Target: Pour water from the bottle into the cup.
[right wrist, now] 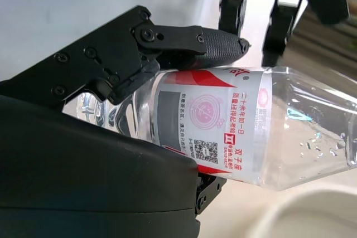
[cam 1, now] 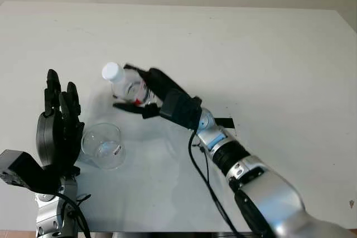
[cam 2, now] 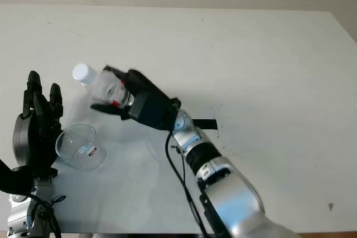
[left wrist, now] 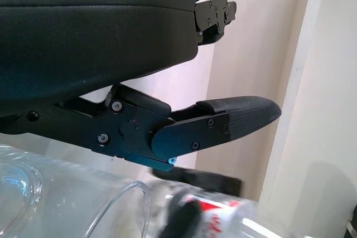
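My right hand (cam 1: 146, 94) is shut on a clear plastic bottle (cam 1: 127, 86) with a white cap (cam 1: 112, 72) and a red and white label (right wrist: 215, 124). The capped bottle is tilted, its cap pointing to the far left, just beyond the cup. A clear plastic cup (cam 1: 103, 145) stands on the white table (cam 1: 251, 54) in front of the bottle. My left hand (cam 1: 57, 124) is open and held upright just left of the cup, apart from it. In the left wrist view the cup's rim (left wrist: 131, 196) and the bottle's label (left wrist: 215, 215) lie below the fingers (left wrist: 223, 121).
A short black tape strip (cam 1: 224, 122) lies on the table right of my right wrist. The table's far edge meets a pale wall, and its front edge runs along the bottom beside my arms.
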You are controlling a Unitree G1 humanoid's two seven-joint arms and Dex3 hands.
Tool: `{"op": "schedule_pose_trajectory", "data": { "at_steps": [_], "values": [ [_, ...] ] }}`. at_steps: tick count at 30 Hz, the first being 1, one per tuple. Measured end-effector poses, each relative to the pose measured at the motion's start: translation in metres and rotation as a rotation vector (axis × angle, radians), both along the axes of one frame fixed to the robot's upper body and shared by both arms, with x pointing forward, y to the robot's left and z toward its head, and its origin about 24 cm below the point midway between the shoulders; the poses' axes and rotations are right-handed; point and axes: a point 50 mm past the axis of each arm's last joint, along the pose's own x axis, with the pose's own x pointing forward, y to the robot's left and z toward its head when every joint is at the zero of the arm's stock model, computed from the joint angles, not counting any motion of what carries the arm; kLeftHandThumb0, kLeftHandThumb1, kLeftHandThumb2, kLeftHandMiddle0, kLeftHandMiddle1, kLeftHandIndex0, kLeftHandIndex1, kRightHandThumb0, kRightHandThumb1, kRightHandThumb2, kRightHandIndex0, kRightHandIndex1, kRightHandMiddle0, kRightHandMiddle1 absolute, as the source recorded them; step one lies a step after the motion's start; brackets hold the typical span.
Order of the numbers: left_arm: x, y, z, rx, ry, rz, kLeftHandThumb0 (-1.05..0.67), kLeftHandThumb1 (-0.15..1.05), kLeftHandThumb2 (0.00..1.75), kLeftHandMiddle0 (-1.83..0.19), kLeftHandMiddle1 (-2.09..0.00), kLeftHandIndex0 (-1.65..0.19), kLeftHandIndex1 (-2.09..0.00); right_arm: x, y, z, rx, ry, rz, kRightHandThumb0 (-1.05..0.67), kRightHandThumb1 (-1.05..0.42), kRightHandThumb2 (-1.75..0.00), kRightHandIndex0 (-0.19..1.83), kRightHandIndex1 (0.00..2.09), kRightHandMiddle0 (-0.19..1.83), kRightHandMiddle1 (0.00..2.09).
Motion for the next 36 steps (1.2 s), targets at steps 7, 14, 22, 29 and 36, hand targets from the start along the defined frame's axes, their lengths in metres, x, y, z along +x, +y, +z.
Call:
{"op": "schedule_pose_trajectory", "data": {
  "at_steps": [7,14,22,29,36],
  "values": [
    [0.001,-0.001,0.000,-0.001,0.001,0.002,-0.74,1.05,0.61,0.09,-0.05,0.15,-0.05,0.006,-0.015,0.029,-0.111,-0.260,-0.027,-0.16,-0.87,-0.50,1.32,2.09,1.10,2.09],
    [0.003,-0.002,0.000,-0.004,0.001,0.002,-0.74,1.05,0.61,0.10,-0.05,0.16,-0.05,-0.001,-0.013,0.033,-0.235,-0.501,-0.002,-0.21,-0.78,-0.50,1.25,2.09,0.94,2.09],
    [0.003,-0.003,0.000,-0.001,0.001,0.004,-0.74,1.05,0.62,0.10,-0.05,0.16,-0.05,-0.011,-0.006,0.033,-0.278,-0.742,0.042,-0.27,-0.71,-0.63,1.20,2.09,0.82,2.09],
    [0.005,-0.004,0.001,0.002,-0.010,0.001,-0.73,1.05,0.63,0.09,-0.06,0.16,-0.05,-0.015,-0.002,0.028,-0.306,-0.808,0.074,-0.24,-0.72,-0.73,1.19,2.09,0.84,2.09],
    [0.007,-0.005,0.001,0.004,-0.019,-0.001,-0.73,1.05,0.63,0.10,-0.05,0.16,-0.05,-0.022,0.005,0.026,-0.311,-0.931,0.105,-0.32,-0.97,-0.36,1.21,2.09,0.85,2.09]
  ]
}}
